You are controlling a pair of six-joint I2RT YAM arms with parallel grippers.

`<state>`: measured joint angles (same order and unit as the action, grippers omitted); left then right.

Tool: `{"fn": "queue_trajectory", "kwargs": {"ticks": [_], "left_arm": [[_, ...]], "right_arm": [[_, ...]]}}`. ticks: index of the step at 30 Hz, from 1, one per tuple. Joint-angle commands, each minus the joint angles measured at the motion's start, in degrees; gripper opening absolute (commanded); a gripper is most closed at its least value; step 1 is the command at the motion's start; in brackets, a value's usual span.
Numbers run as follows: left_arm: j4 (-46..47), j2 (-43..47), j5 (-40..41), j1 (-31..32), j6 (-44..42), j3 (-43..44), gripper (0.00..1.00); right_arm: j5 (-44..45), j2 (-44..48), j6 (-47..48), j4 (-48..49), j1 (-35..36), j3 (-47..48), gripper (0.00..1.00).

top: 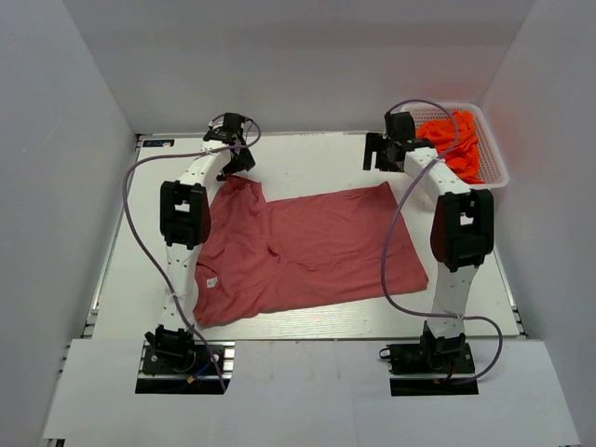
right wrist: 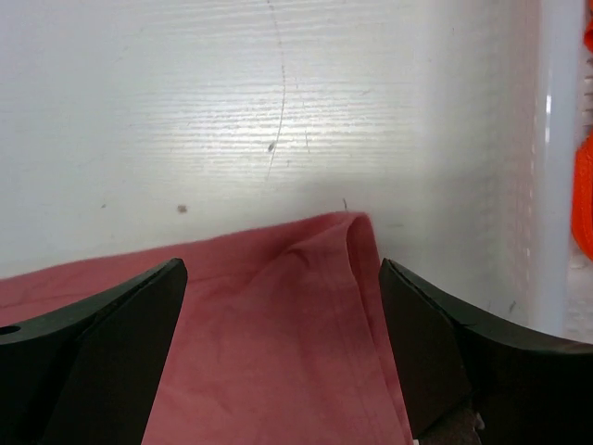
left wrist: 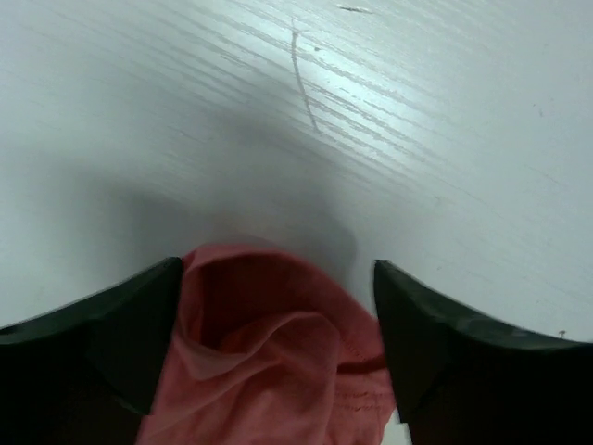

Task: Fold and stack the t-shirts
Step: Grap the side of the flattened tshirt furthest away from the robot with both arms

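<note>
- Left arm is stretching forward with its elbow humped up, and the left claw (top: 239, 160) is tipping down toward the counter (top: 307, 158). Its jaws are standing wide apart, not clamping anything.
- Right arm is doing pretty much the mirror pose. The right claw (top: 380, 155) is hanging some way above the counter with its jaws spread wide too, and it isn't gripping anything either.
- Just to the right of the right claw there's a white basket (top: 500, 173), and the orange t-shirts (top: 456, 144) are lying in it in a crumpled heap.
- The rose-red t-shirt (top: 307, 247) is lying spread out on the counter, mostly behind and between the two claws, toward the arm bases.
- A rumpled, bunched-up flap of the shirt is sitting right in the gap between the left claw's fingers (left wrist: 102, 334). I can't tell if it's touching them.
- A far corner of the shirt, with a folded-over edge, is showing below, between the right claw's fingers (right wrist: 102, 343), with bare counter just ahead of it.
- The shirt is looking mostly flat with some creases running across the middle. Its small white neck label (top: 211, 281) is showing well back behind the left claw.
</note>
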<state>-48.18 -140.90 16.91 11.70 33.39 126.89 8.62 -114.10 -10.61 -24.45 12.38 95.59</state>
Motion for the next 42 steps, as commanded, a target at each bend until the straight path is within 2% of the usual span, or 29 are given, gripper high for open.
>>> {"fn": "queue_trajectory", "kwargs": {"ticks": [1, 2, 5, 6, 7, 8, 9, 14, 17, 18, 19, 21, 22, 25, 29, 34, 39, 42], "left_arm": [[1.95, 1.07, -1.96, 0.07, -1.13, 2.57, 0.84], [1.95, 0.54, -1.96, 0.07, -1.13, 1.96, 0.7], [1.95, 0.54, -1.96, -0.45, -1.13, 0.65, 0.5], [1.95, 0.54, -1.96, -0.45, -1.13, 0.64, 0.33], [1.95, 0.54, -1.96, -0.45, -1.13, 0.12, 0.24], [1.95, 0.54, -1.96, -0.45, -1.13, 0.11, 0.05], [1.95, 0.54, -1.96, -0.45, -1.13, 0.11, 0.0], [2.74, 2.99, -2.57, -0.45, -1.74, -2.09, 0.0], [4.23, 4.66, -3.1, -0.45, -2.27, -3.67, 0.0], [4.24, 5.63, -3.11, -0.45, -2.27, -4.28, 0.0], [4.85, 6.16, -3.98, -0.45, -2.88, -4.28, 0.0], [4.85, 7.12, -5.04, -0.45, -2.89, -4.81, 0.0], [4.85, 8.35, -5.04, -0.45, -2.89, -5.59, 0.0], [4.33, 11.25, -5.57, -0.45, -2.89, -9.72, 0.0], [5.72, 19.24, -5.57, -0.45, -1.75, -20.15, 0.0], [7.57, 33.98, -7.75, 0.69, 2.63, -32.65, 0.0], [8.11, 47.71, -9.96, 0.69, 6.77, -49.26, 0.0], [13.28, 54.04, -10.49, 0.69, 7.31, -57.53, 0.0]], "right_arm": [[2.88, -4.01, 1.03, -1.3, 0.36, 5.3, 0.9], [3.24, -5.76, 0.51, -1.74, 0.71, 6.0, 0.9], [4.99, -9.37, -0.29, -3.41, 1.24, 8.29, 0.9], [5.17, -9.73, -0.37, -3.41, 1.24, 8.64, 0.9], [5.52, -10.95, -0.37, -3.33, 1.42, 8.65, 0.9], [6.66, -11.75, -0.9, -3.67, 1.59, 8.91, 0.9], [7.28, -11.76, -1.16, -3.94, 1.77, 8.91, 0.9], [10.18, -12.9, -3.71, -4.03, 1.94, 6.28, 0.9], [10.8, -12.99, -4.33, -2.28, 1.86, 4.69, 0.79], [11.58, -13.25, -4.42, -1.49, 1.94, 4.52, 0.73], [11.94, -13.42, -4.5, -0.78, 1.86, 4.43, 0.59], [12.73, -13.43, -4.68, 0.36, 1.94, 4.43, 0.42], [12.73, -13.34, -4.59, 0.45, 1.77, 4.6, 0.27], [13.52, -12.37, -4.77, 0.89, 1.94, 4.43, 0.0], [14.32, -8.07, -4.68, 2.38, 1.94, -0.29, 0.0], [13.62, 0.45, -4.24, 5.98, 2.21, -7.6, 0.0], [12.21, 7.3, -3.63, 7.66, 2.47, -14.97, 0.0], [11.86, 9.33, -2.31, 8.54, 2.47, -17.45, 0.0]]}}
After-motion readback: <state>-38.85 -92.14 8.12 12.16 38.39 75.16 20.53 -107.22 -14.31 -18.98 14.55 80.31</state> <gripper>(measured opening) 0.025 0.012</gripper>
